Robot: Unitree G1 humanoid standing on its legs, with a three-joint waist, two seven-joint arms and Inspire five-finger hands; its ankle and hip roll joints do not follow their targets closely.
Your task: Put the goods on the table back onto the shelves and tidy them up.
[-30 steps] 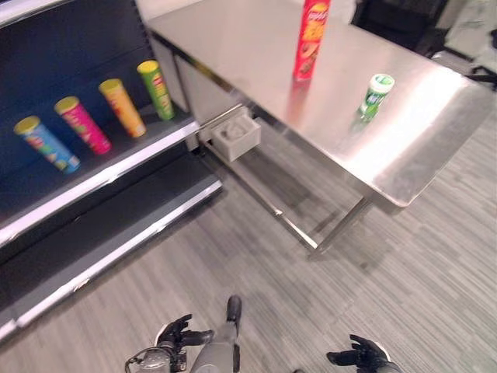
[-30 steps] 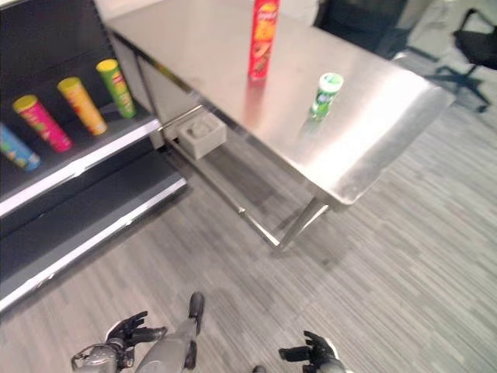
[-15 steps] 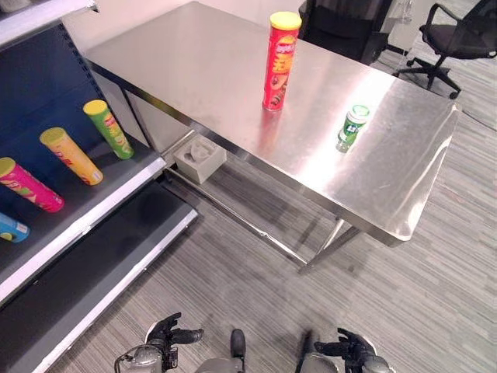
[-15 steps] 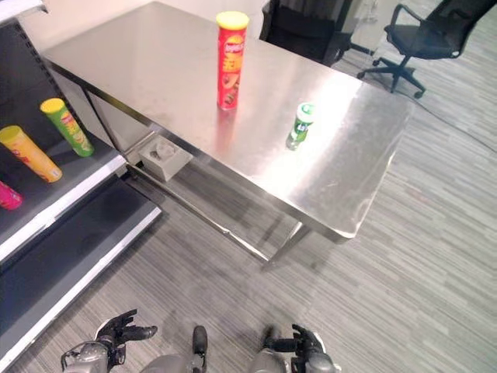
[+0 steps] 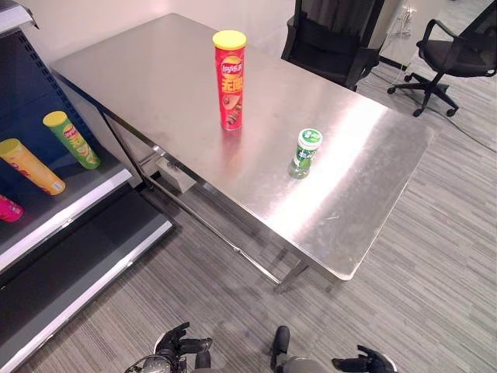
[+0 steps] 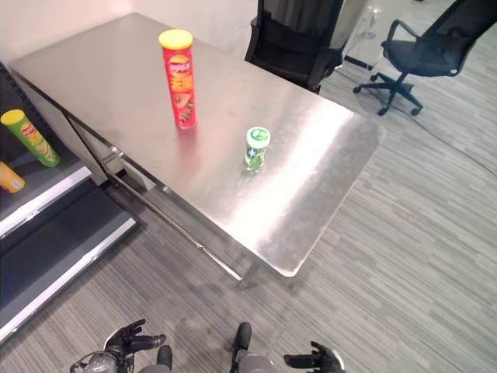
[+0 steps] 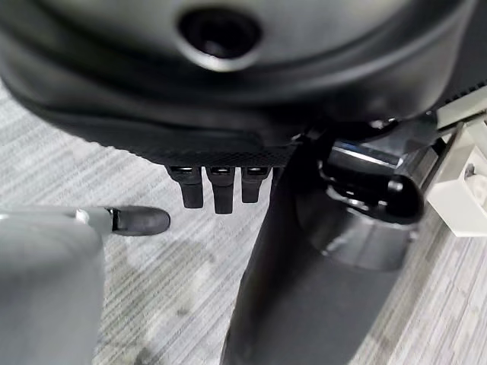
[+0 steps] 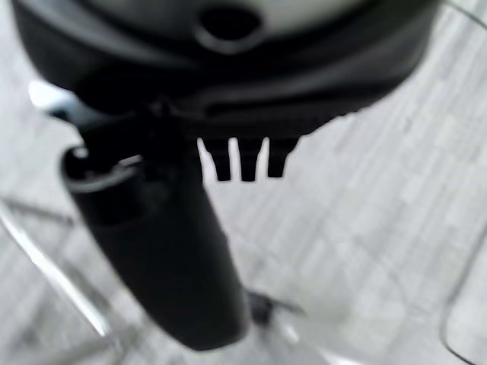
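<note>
On the steel counter (image 5: 155, 70) a tall red can (image 5: 230, 80) stands mid-surface, a small green bottle (image 5: 306, 153) nearer its right edge. Shelf (image 5: 70, 198) holds cans. Left hand (image 5: 180, 345) and right hand (image 5: 365, 363) hang relaxed, empty.

- I count one tall red can (image 5: 230, 79) on the counter (image 5: 365, 179).
- One small green bottle (image 5: 304, 153) beside it.
- Three cans on the shelf (image 5: 66, 210): green (image 5: 71, 139), orange (image 5: 31, 166), pink (image 5: 6, 208).
- Two office chairs (image 5: 439, 54), (image 5: 330, 43).
</note>
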